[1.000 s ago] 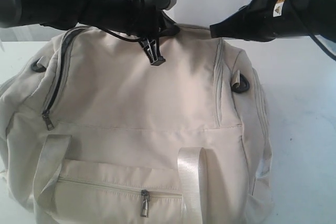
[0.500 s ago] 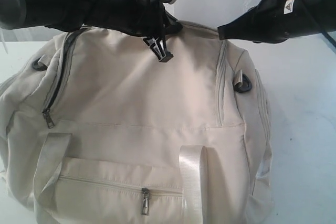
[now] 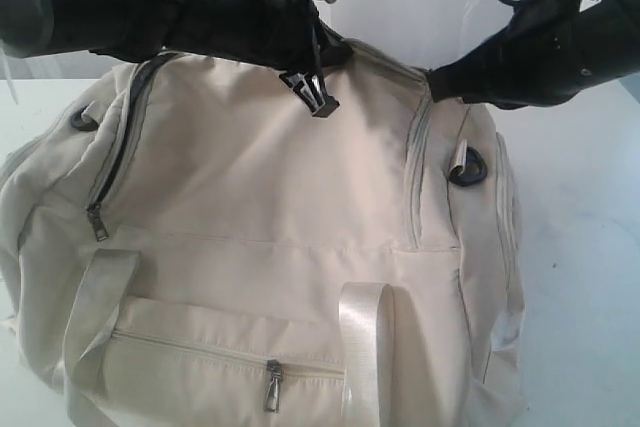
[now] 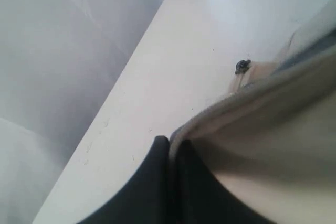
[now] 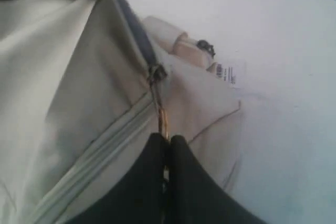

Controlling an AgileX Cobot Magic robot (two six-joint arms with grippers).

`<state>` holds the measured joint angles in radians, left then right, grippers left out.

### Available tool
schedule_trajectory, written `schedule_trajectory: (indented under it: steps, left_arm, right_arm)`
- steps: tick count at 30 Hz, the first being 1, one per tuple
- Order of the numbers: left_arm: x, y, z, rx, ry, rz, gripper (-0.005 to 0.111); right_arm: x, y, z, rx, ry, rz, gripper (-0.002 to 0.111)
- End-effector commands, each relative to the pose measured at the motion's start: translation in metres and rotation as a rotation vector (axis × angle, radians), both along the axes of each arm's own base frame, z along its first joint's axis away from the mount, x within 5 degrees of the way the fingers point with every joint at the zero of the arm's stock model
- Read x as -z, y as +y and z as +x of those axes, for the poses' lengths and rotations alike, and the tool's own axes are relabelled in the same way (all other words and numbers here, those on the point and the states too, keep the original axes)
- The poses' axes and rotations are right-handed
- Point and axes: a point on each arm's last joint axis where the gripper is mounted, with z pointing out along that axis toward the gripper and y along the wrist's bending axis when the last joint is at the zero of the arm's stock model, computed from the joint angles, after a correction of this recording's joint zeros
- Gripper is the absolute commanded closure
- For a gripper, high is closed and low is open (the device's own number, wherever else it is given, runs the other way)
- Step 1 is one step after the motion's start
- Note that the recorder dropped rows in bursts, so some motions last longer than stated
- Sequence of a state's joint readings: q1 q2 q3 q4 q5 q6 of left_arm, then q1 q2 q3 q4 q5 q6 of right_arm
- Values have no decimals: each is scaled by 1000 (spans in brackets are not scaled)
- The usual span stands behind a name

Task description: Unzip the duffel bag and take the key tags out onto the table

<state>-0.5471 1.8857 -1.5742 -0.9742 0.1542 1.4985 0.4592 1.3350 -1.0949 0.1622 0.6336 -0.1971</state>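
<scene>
The white surface [image 3: 585, 247] carries the cream duffel bag [image 3: 270, 187]. At the bag's top edge the left gripper [image 4: 169, 148] pinches a fold of fabric. Near the bag's right end the right gripper [image 5: 167, 142] is clamped on the zipper pull [image 5: 161, 116]. Unzipping appears under way; next the right gripper opens and lets go of the pull. The key tags are unseen, presumably inside the bag.
</scene>
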Motion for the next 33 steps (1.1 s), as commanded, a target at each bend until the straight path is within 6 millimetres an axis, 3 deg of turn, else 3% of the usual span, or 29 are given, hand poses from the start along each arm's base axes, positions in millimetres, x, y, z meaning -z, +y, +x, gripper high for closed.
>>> schedule_trajectory:
  steps: [1, 10, 18, 22, 26, 27, 29, 33]
  left_arm:
    - [-14, 23, 21, -219, -78, -71, 107]
    - [-16, 24, 21, -255, -50, -115, 107]
    - [-11, 18, 13, -148, 13, -90, 107]
    - [-9, 15, 10, -100, 29, -63, 107]
    - [-8, 14, 8, -78, 43, -60, 107]
    - [-8, 14, 7, -72, 46, -59, 107]
    - [-7, 13, 6, -50, 60, -54, 107]
    - [-6, 12, 3, -14, 73, -36, 107]
  right_arm:
    - [3, -13, -14, -60, 94, -119, 108]
    - [2, -17, -9, -35, 43, -168, 108]
    - [-16, -9, 9, -33, -243, -79, 107]
    - [-13, -5, 20, -45, -298, -84, 86]
    - [2, 4, 35, -47, -311, -81, 48]
    - [6, 7, 38, -52, -313, -79, 43]
    - [12, 17, 43, -71, -340, -70, 41]
    - [18, 39, 44, -182, -432, -119, 49]
